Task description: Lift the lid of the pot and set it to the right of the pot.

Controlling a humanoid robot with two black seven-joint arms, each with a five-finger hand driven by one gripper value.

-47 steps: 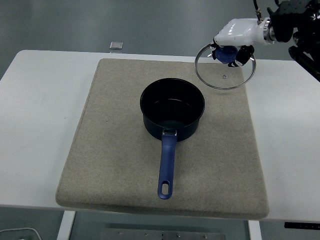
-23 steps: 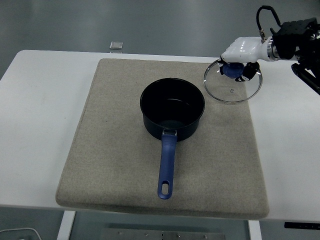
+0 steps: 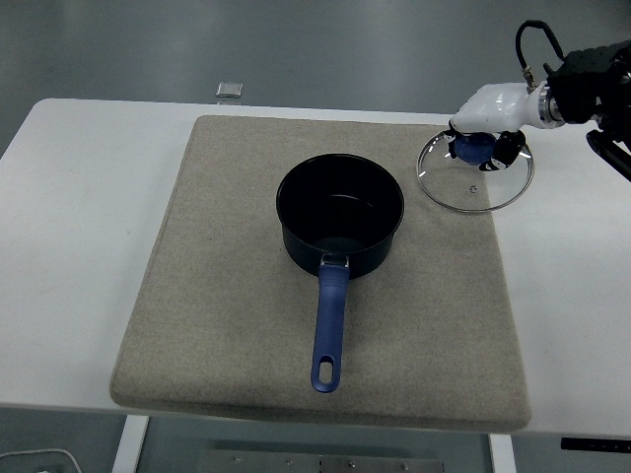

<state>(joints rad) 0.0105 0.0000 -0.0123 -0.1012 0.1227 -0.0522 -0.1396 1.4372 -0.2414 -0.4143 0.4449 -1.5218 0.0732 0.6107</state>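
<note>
A dark blue pot point(image 3: 340, 215) with a long blue handle point(image 3: 329, 325) stands uncovered in the middle of a grey mat point(image 3: 237, 325). A round glass lid point(image 3: 475, 175) with a blue knob point(image 3: 473, 147) is to the right of the pot, over the mat's right edge and the white table. My right hand point(image 3: 488, 113), white-backed with black fingers, is shut on the knob from above. I cannot tell whether the lid touches the surface. The left arm is out of view.
The white table point(image 3: 79, 246) extends beyond the mat on both sides. A small grey square object point(image 3: 230, 91) lies at the table's far edge, behind the mat's left part.
My right hand has carried the lid to the right and downward, away from the pot, from above the mat's back right corner to over the mat's right edge.
</note>
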